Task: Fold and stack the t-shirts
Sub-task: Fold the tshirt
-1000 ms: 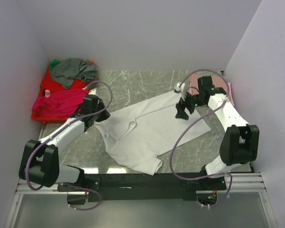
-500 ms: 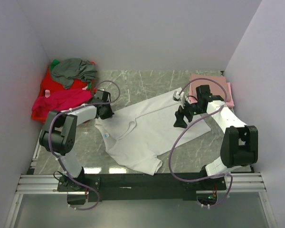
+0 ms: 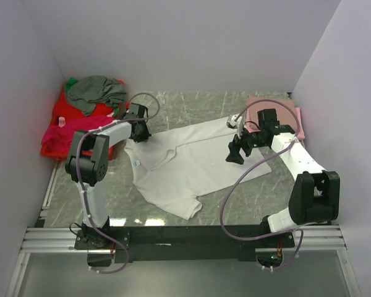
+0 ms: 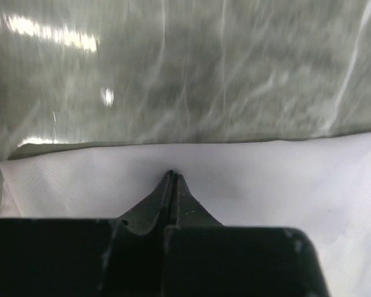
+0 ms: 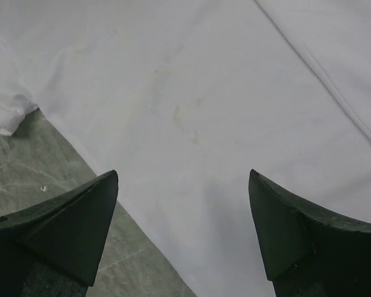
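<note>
A red basket (image 3: pixel 60 110) sits at the upper left of the top view, by the wall. A grey t-shirt (image 3: pixel 96 91) is piled on top of it. A magenta t-shirt (image 3: pixel 59 133) hangs over its front. At the upper right, a pink t-shirt (image 3: pixel 278 102) lies flat on the table (image 3: pixel 173 105), partly hidden behind the right arm. A purple cable (image 3: pixel 226 198) loops down from that arm and crosses over the right side of the white t-shirt (image 3: pixel 185 167).

The white t-shirt is spread out in the middle of the table, lying slanted from the upper right to the lower middle. Its small blue label (image 3: pixel 138 163) shows near the neck on the left side.

The left claw (image 3: pixel 139 133) is at the upper left corner of the white t-shirt, just beside the basket. It is squeezed tight. In the left wrist view its fingertips (image 4: pixel 172 176) meet in one thin point right on the white cloth, close to the cloth's edge, and it touches the shirt there.

The right claw (image 3: pixel 235 151) hangs over the right part of the white t-shirt. It is spread wide and holds nothing. In the right wrist view white cloth fills the gap between its two fingers. A bit of bare table shows at the lower left.
</note>
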`<state>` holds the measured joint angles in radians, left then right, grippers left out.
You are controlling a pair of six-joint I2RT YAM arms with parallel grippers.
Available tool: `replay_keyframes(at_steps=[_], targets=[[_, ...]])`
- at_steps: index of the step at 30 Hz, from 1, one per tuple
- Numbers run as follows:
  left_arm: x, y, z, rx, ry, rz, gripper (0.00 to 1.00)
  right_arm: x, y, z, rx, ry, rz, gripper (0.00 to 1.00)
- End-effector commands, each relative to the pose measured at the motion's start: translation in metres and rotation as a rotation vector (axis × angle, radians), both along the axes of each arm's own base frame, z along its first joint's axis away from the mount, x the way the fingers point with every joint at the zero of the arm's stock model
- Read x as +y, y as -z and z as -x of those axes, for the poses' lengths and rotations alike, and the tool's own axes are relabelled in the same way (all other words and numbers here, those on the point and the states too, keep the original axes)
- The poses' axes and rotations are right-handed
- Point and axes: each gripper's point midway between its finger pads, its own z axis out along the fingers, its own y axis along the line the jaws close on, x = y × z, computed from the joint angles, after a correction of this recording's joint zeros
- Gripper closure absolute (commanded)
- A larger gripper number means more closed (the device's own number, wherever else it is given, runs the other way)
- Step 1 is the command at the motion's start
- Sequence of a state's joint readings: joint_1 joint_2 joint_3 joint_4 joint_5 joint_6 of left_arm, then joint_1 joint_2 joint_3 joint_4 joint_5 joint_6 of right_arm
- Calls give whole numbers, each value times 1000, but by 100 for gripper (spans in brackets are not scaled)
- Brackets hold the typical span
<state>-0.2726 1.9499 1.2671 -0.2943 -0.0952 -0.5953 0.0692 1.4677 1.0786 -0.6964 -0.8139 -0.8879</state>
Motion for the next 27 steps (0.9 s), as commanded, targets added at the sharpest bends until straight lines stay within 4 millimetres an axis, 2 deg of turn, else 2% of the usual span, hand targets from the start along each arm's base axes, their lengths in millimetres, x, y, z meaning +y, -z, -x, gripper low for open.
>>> replay_keyframes(at_steps=[1, 4, 5, 6, 8, 10, 12, 13, 14, 15, 16, 17, 19, 20, 21, 22, 23, 24, 25, 26, 27], targets=[[29, 27, -5, 103, -28, -86, 100, 2, -23, -8, -86, 7, -18, 8], [36, 34, -21, 124, -27, -110, 100, -1, -22, -12, -97, 21, -1, 8], [37, 44, -21, 150, -21, -121, 100, -1, -22, -13, -106, 18, 4, 8], [39, 38, -31, 139, -16, -130, 100, -1, -23, -13, -112, 15, 4, 7], [36, 41, -38, 142, 2, -130, 100, 0, -25, -12, -126, 3, 12, 7], [28, 27, -50, 104, 36, -102, 100, 4, -26, -7, -147, -19, 22, 7], [20, -3, -59, 26, 59, -75, 100, 4, -20, -5, -179, -26, 49, 7], [14, -17, -60, -8, 81, -57, 100, 7, -26, -4, -222, -32, 54, 7], [7, -51, -63, -93, 101, -36, 100, 8, -31, -11, -288, -28, 56, 7], [2, -71, -62, -143, 120, -24, 99, 7, -20, -6, -297, -20, 66, 7], [-3, -91, -59, -191, 152, -17, 96, 9, -29, -5, -354, -18, 49, 7], [-9, -133, -52, -301, 174, -4, 85, 14, -38, -10, -418, -16, 12, 7], [-10, -173, -40, -413, 204, -11, 70, 27, -29, 5, -386, -54, -77, 7], [-8, -200, -18, -483, 223, 5, 54, 36, -17, 25, -322, -131, -89, 7], [-5, -216, -12, -541, 221, 11, 46, 46, -19, 38, -303, -234, -94, 8], [-4, -226, 0, -567, 224, 32, 38, 58, -4, 54, -236, -338, -84, 18], [2, -254, 19, -637, 219, 61, 28, 63, 4, 75, -214, -454, -60, 23], [7, -237, 35, -600, 240, 110, 27, 85, 11, 96, -211, -565, -66, 25], [11, -237, 48, -598, 229, 151, 26, 96, 10, 106, -252, -609, -63, 25], [17, -232, 71, -599, 226, 170, 26, 107, 11, 90, -357, -567, 1, 24], [26, -229, 81, -596, 202, 168, 26, 135, 25, 125, -386, -680, 24, 23]])
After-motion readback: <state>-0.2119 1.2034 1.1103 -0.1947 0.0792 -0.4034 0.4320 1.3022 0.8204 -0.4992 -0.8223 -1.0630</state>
